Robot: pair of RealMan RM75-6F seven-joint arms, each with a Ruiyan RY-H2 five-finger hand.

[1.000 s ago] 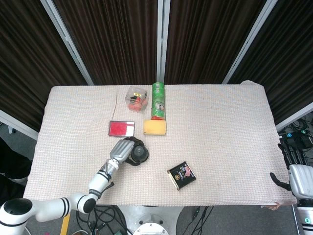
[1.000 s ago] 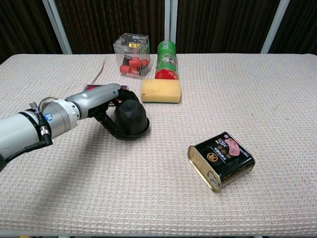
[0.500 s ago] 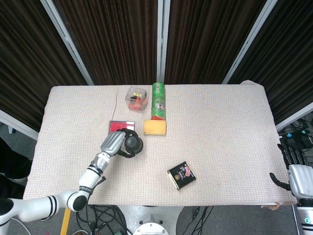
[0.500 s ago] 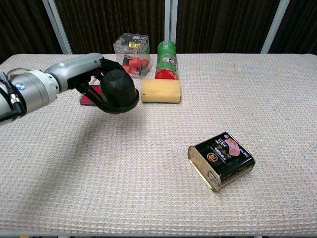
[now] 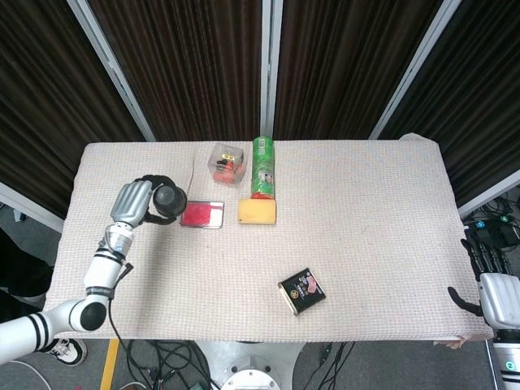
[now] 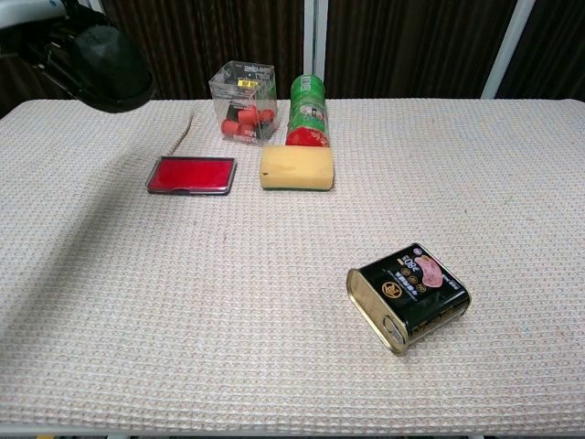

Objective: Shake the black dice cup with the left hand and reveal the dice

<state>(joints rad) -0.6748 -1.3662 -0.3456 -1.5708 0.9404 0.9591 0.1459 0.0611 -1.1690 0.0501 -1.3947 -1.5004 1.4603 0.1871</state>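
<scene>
black dice cup (image 5: 169, 199) upper left, off the table, up and left of a second ago | left hand (image 5: 134, 203) fingers wrapped round it: shake likely underway | head view shows the grip, chest view the cup and part of the hand | right hand (image 5: 487, 280) lower right, fingers unclear | red case (image 5: 202, 214) now uncovered

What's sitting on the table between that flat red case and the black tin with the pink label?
Nothing. In both the head and chest views, the cloth between the red case and the black tin is bare; the yellow sponge lies off to the side of that stretch.
</scene>
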